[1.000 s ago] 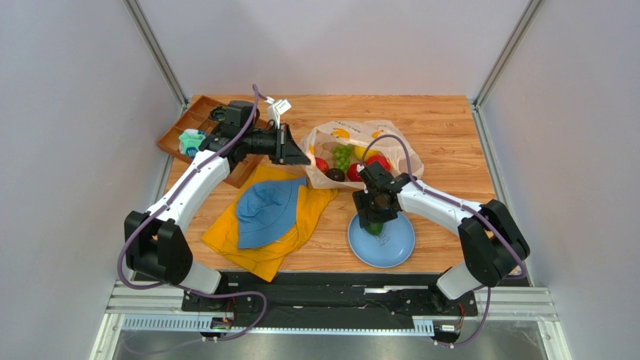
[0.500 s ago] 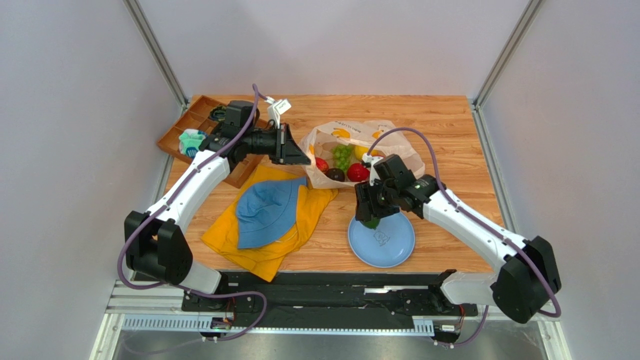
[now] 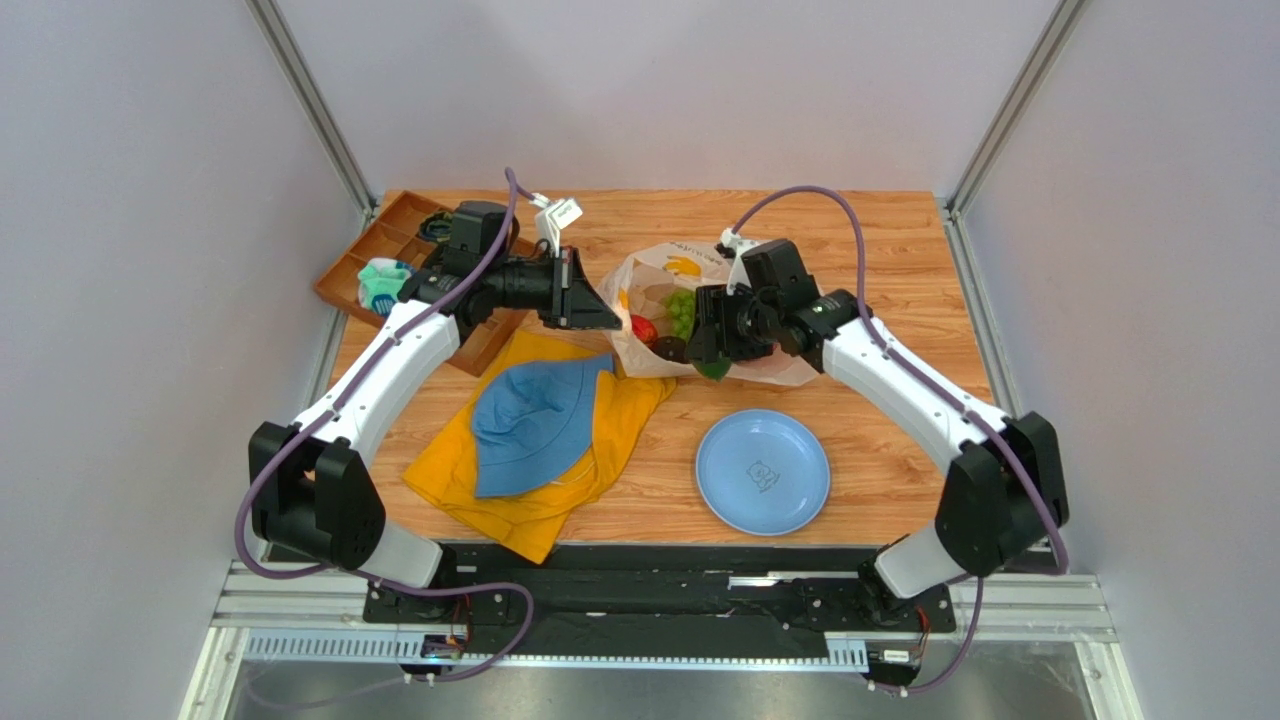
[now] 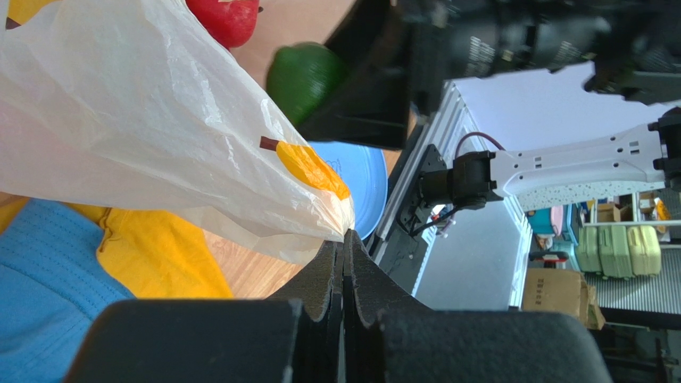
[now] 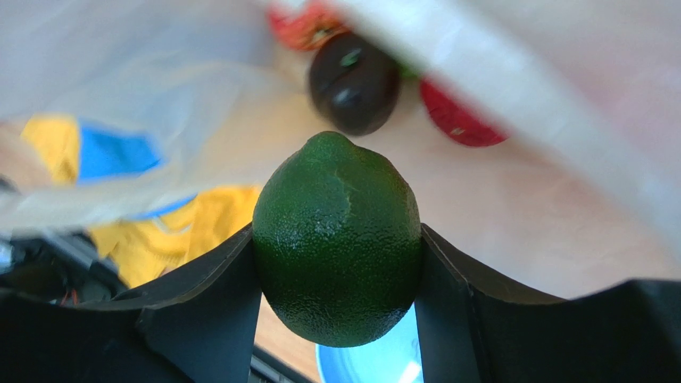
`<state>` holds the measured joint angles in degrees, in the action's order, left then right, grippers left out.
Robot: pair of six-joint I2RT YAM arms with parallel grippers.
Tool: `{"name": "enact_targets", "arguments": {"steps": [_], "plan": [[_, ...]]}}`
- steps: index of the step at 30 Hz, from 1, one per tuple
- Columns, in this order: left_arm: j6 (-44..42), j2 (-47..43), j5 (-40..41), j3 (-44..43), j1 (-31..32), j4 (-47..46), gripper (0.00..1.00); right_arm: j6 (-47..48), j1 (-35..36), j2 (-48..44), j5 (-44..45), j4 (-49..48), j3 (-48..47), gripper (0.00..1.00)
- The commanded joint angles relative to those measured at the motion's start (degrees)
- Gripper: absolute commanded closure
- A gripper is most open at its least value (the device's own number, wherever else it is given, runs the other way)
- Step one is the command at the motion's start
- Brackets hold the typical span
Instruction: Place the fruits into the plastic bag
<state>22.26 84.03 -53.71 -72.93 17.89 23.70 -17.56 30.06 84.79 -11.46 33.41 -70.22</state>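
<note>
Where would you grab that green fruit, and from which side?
Probably across its wide middle, one finger on each flank, coming from the end opposite its pointed tip. The green fruit is oval, so its belly offers two opposing faces. The right fingers hold it that way.

On the table (image 3: 887, 255), a plastic bag (image 3: 642, 285) pinched at its left rim by the left gripper (image 3: 609, 314) — right gripper (image 3: 712, 348) at its mouth, clamped on a green fruit (image 3: 711, 368). Inside: grapes (image 3: 684, 311), a red fruit (image 3: 643, 329), a dark fruit (image 3: 670, 350). Nearer — blue plate (image 3: 762, 473), blue hat (image 3: 534, 428) on yellow cloth (image 3: 504, 503).
</note>
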Motion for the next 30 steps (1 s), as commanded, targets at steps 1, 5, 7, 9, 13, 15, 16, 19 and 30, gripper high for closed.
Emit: {"name": "enact_targets", "arguments": {"steps": [1, 5, 7, 9, 13, 15, 16, 19, 30], "plan": [[0.5, -0.9, -1.6, -1.4, -0.3, -2.0, 1.00, -3.5, -1.3, 5.9, 6.1, -6.2, -4.7, 0.71], [0.5, -0.8, -1.7, -1.3, -0.3, -2.1, 1.00, -6.0, -1.3, 9.2, 9.4, -13.3, -6.2, 0.71], [0.6, -0.6, -1.7, -1.4, -0.3, -2.2, 1.00, -7.6, -1.3, 11.3, 9.7, -15.7, -8.2, 0.71], [0.6, -0.5, -1.8, -1.3, -0.3, -2.2, 1.00, -8.3, -1.2, 13.0, 11.3, -16.9, -9.3, 0.70], [0.6, -0.6, -1.8, -1.3, -0.3, -2.2, 1.00, -7.4, -0.6, 17.2, 19.3, -16.1, -11.2, 0.67], [0.7, -0.5, -1.8, -1.3, -0.3, -2.3, 1.00, -6.9, -0.4, 19.2, 21.9, -14.2, -12.7, 0.66], [0.7, -0.5, -1.9, -1.3, -0.3, -2.3, 1.00, -6.6, 0.0, 20.7, 22.5, -12.8, -13.0, 0.66], [0.8, -0.4, -1.8, -1.2, -0.3, -2.3, 1.00, -5.8, 0.6, 22.3, 24.9, -11.3, -13.2, 0.63], [0.8, -0.3, -1.9, -1.2, -0.3, -2.3, 1.00, -4.9, 0.9, 23.8, 25.4, -8.5, -15.1, 0.14]]}}
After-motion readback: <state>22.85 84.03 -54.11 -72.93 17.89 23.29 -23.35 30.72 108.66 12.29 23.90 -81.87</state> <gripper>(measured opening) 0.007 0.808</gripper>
